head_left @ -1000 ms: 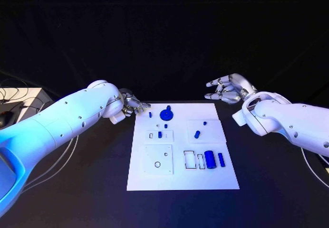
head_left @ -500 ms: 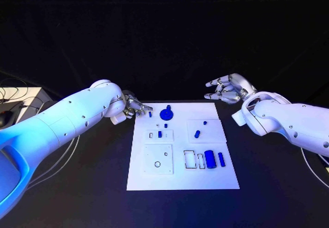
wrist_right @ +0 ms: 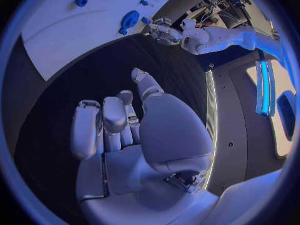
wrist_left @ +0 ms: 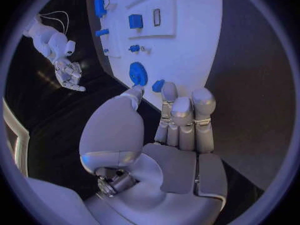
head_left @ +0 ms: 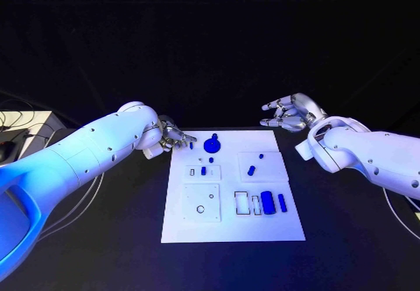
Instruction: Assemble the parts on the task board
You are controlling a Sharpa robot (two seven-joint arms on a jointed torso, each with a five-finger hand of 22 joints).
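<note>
Black tabletop (head_left: 105, 242) carries the white task board (head_left: 233, 233) in its middle, under a dark backdrop. From the head camera, the left hand (head_left: 172, 139) sits at the board's far left corner, fingers reaching toward a small blue peg (head_left: 192, 145) just inside that corner; I cannot tell whether they touch it. A round blue knob (head_left: 212, 145) lies just beyond the peg along the board's far edge. Nearer on the board, a blue cylinder (head_left: 267, 203) and a slimmer blue pin (head_left: 283, 200) lie side by side. The right hand (head_left: 289, 113) hovers off the board's far right corner, fingers apart and loosely curled, holding nothing.

From the left wrist, the left hand (wrist_left: 169, 130) has its fingers extended together at the board's (wrist_left: 194, 45) edge, nothing held; the peg (wrist_left: 158, 85) sits just beyond the fingertips (wrist_left: 169, 91), and the knob (wrist_left: 138, 74) lies just beside the thumb tip.

From the right wrist, the right hand (wrist_right: 125, 130) is loosely curled and empty over the black table, well apart from the board (wrist_right: 69, 30) and its knob (wrist_right: 130, 20).
</note>
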